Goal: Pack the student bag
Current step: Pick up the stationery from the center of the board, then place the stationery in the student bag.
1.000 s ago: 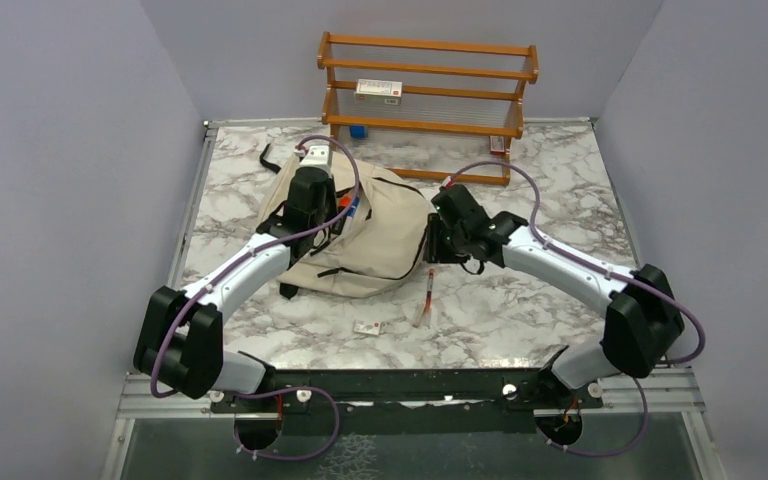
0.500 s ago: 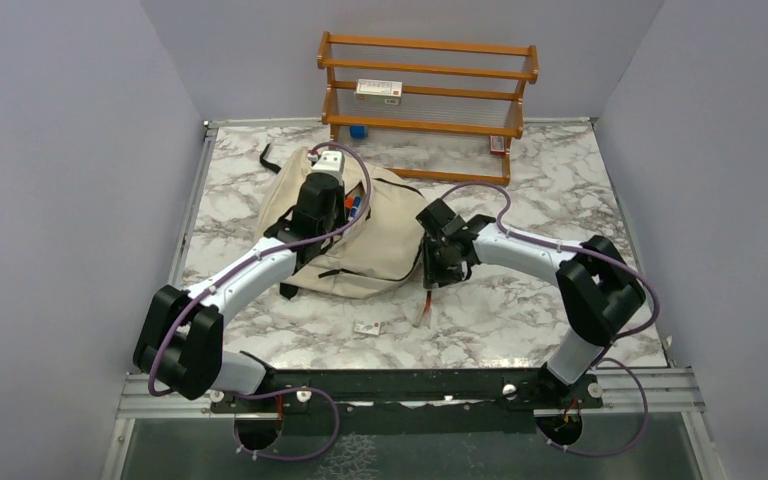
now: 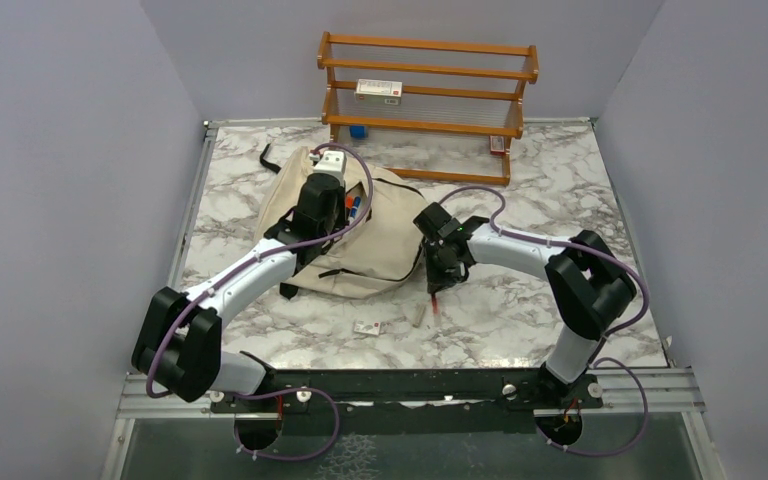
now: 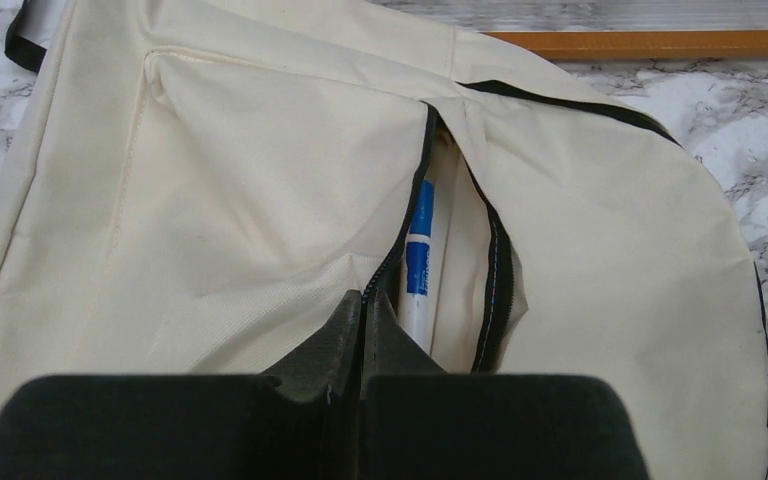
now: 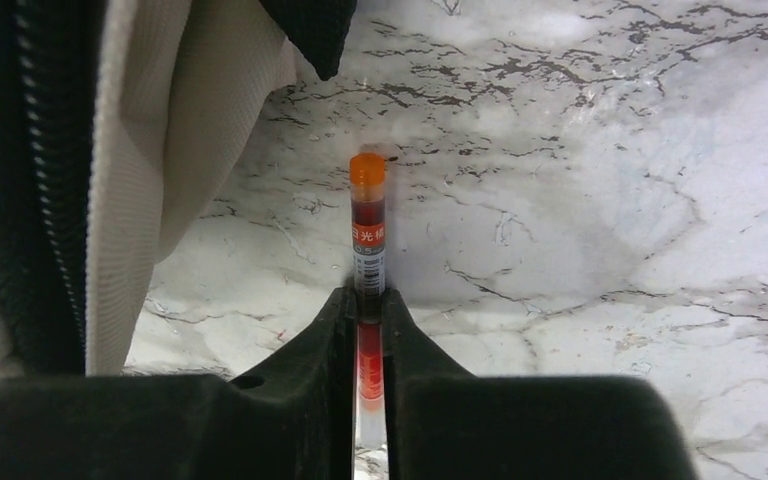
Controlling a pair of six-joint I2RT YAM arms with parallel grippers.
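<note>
The student bag [image 3: 385, 250] [image 4: 210, 190], cream fabric with black zippers, lies on the marble table left of centre. My left gripper [image 3: 340, 215] [image 4: 363, 300] is shut on the zipper edge of its front pocket. That pocket gapes, and a white and blue marker [image 4: 420, 260] [image 3: 354, 207] lies inside it. An orange-capped red pen [image 5: 367, 215] [image 3: 434, 302] lies on the marble just right of the bag's black-zippered edge [image 5: 50, 180]. My right gripper [image 3: 437, 290] [image 5: 367, 300] points down at the table, shut on the pen's barrel.
A wooden shelf rack [image 3: 425, 95] stands at the back with a white box [image 3: 378, 89], a blue item [image 3: 358, 131] and a small red-white item [image 3: 497, 144]. A small white card [image 3: 368, 327] lies near the front, and a pale stick [image 3: 420, 318] lies beside the pen.
My right arm swung left and down from the bag's right side onto the pen, and its jaws closed on the barrel. The left gripper shifted slightly right, still pinching the pocket edge.
</note>
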